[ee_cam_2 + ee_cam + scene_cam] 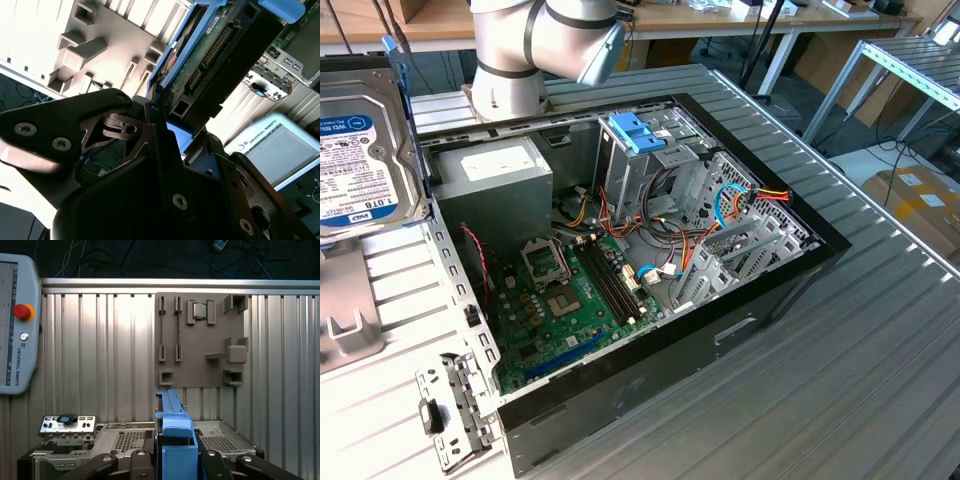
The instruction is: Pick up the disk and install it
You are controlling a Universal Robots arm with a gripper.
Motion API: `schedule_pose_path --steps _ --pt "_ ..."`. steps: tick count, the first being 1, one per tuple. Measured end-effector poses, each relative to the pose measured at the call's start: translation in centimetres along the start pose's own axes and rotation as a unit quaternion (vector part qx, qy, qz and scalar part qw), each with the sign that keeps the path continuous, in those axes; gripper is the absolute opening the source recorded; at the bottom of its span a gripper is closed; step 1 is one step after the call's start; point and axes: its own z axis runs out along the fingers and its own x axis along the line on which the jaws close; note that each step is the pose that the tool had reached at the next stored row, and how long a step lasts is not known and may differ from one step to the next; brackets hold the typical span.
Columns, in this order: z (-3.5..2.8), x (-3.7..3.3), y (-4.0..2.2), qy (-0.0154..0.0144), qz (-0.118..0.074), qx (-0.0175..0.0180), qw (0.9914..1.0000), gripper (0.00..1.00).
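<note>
**Disk gripped and held up beside the open computer**

The black pincer (175, 462) is closed on the disk (172, 432), a flat silver-grey hard drive in a bright blue plastic carrier. Both wrist views show a black finger on either side of it. In the exterior view the disk (360, 150) hangs near the camera at the exterior view's left, with its label face outward, raised above the ribbed metal tabletop (860, 350). Below it lies a grey moulded fixture plate (340, 310), and near that is a small perforated metal bracket (450, 410). Farther right sits the open black computer case (650, 370). Inside are a green motherboard (570, 300), a grey power-supply box (490, 175) and a blue latch piece (638, 132) on the drive cage. At the far side, the arm's silver base (510, 70) stands behind the case.
</note>
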Motion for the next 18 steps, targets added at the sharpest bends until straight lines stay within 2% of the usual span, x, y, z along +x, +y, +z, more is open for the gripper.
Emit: schedule_pose_path --steps 9,18 --pt "-0.02 0.09 -1.08 0.0000 0.000 -0.0007 1.00000 0.37" --pt "-0.03 0.22 -1.59 0.0000 0.000 -0.0008 1.00000 0.37"
